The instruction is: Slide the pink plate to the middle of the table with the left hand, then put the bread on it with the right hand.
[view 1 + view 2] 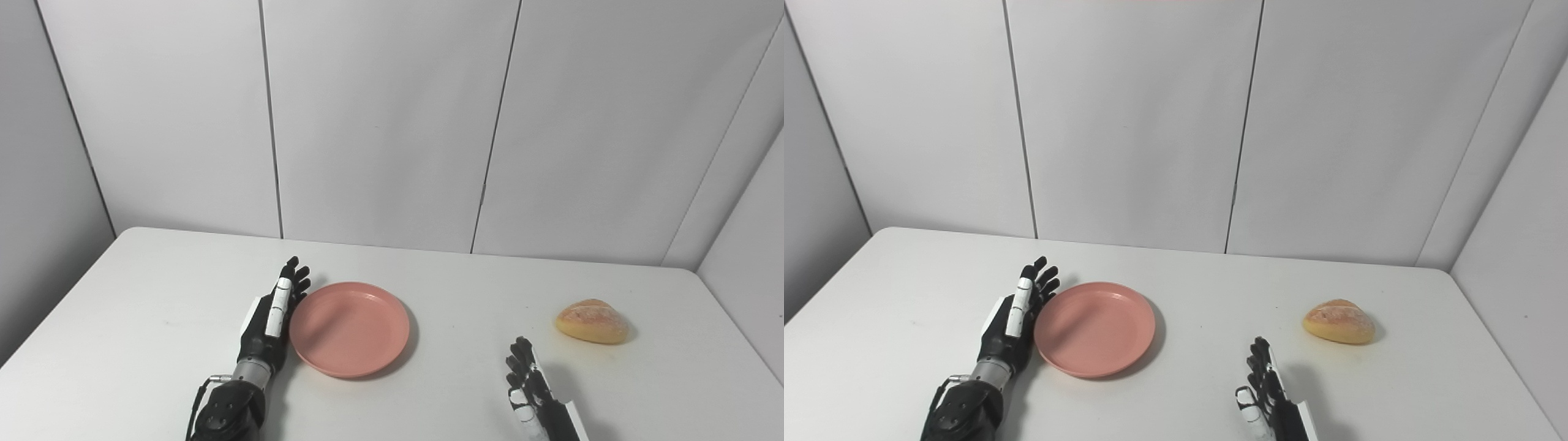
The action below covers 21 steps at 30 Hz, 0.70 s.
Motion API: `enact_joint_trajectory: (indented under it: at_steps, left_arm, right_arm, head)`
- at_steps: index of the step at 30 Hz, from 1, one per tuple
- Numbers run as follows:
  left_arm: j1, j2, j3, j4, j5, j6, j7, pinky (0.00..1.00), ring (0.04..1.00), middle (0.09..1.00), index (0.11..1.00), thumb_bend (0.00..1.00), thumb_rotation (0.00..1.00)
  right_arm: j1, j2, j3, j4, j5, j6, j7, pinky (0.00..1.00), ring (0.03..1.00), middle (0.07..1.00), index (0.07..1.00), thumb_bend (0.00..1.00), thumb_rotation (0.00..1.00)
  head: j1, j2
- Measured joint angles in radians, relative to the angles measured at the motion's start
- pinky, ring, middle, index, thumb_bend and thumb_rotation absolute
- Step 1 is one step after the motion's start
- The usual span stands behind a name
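Observation:
A round pink plate (349, 327) lies flat on the white table (153, 288), a little left of its middle. My left hand (272, 318) stands on edge against the plate's left rim, open, fingers straight and pointing away. A golden bread roll (592, 321) lies on the table at the right. My right hand (533, 392) is open and empty near the front edge, below and left of the bread, apart from it. The same scene shows in the right eye view: plate (1094, 327), bread (1339, 321), left hand (1013, 318), right hand (1265, 392).
White panel walls (392, 122) close the table at the back and on both sides. The right wall (747, 269) runs well away from the bread. Bare tabletop lies between the plate and the bread.

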Motion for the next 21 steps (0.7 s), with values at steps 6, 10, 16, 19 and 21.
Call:
enact_joint_trajectory:
  at_steps: [6, 10, 16, 19, 21]
  left_arm:
    - [0.016, -0.02, -0.014, -0.036, 0.02, 0.025, 0.011, 0.96, 0.964, 0.964, 0.973, 0.69, 1.0]
    - [0.039, -0.048, -0.025, -0.076, 0.027, 0.04, 0.013, 0.96, 0.97, 0.974, 0.981, 0.67, 1.0]
    - [0.042, -0.079, -0.05, -0.081, 0.045, 0.04, 0.018, 0.99, 0.978, 0.981, 0.982, 0.68, 1.0]
    - [0.043, -0.086, -0.053, -0.082, 0.044, 0.038, 0.018, 0.99, 0.986, 0.992, 0.999, 0.68, 1.0]
    - [0.045, -0.088, -0.055, -0.084, 0.043, 0.036, 0.018, 0.99, 0.987, 0.996, 1.0, 0.68, 1.0]
  right_arm:
    - [-0.008, 0.002, 0.003, 0.002, -0.01, 0.0, -0.005, 1.0, 0.989, 1.0, 1.0, 0.63, 0.86]
    - [-0.009, 0.004, 0.004, 0.002, -0.011, 0.0, -0.009, 1.0, 0.988, 1.0, 1.0, 0.64, 0.87]
    - [-0.009, 0.005, 0.005, 0.002, -0.01, 0.0, -0.008, 1.0, 0.995, 1.0, 1.0, 0.63, 0.86]
    - [-0.009, 0.004, 0.006, 0.002, -0.009, 0.0, -0.008, 1.0, 0.998, 1.0, 1.0, 0.65, 0.85]
    - [-0.008, 0.004, 0.007, 0.002, -0.006, 0.0, -0.007, 1.0, 0.999, 1.0, 1.0, 0.65, 0.85]
  head:
    - [-0.012, -0.002]
    - [-0.015, 0.0]
    - [-0.028, 0.002]
    - [-0.031, 0.003]
    - [-0.032, 0.003]
